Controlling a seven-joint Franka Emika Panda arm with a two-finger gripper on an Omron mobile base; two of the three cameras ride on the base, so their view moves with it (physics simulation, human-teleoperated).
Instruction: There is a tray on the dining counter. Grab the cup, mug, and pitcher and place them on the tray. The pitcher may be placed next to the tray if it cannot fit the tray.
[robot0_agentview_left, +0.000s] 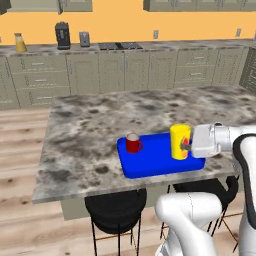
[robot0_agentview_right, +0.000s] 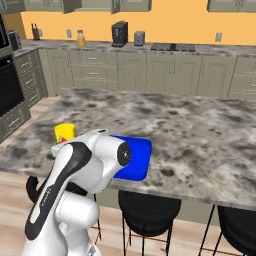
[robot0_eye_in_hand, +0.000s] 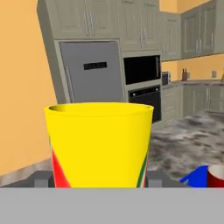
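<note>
Blue tray (robot0_agentview_left: 150, 162) flat on the dining counter (robot0_agentview_left: 90, 130), close to the near edge. Red mug (robot0_agentview_left: 133, 143) upright on the left part of the tray, handle to the right. Yellow cup (robot0_agentview_left: 179, 142) upright and held up in the air, not yet over the tray. Gripper (robot0_agentview_left: 186, 146) reaching in from the right, level, at the side of the cup. In the hand view, cup (robot0_eye_in_hand: 99, 144) very close and big, right between the two dark fingertips (robot0_eye_in_hand: 42, 179), one on each side, both up against its walls. Clamped around the cup, jaws wide. Red and green mark low on the cup's sides. Bit of tray (robot0_eye_in_hand: 197, 176) and mug (robot0_eye_in_hand: 215, 176) at the lower right of that view.

From the right base view, cup (robot0_agentview_right: 64, 132) peeking out left of the white arm, tray (robot0_agentview_right: 135, 159) sticking out right of it. Pitcher (robot0_agentview_left: 20, 43) far back on the long counter by the orange wall, well apart from the tray. Same pitcher (robot0_agentview_right: 81, 38) left of a black coffee machine (robot0_agentview_right: 119, 34). Black stools (robot0_agentview_left: 116, 210) under the near edge of the dining counter.
</note>
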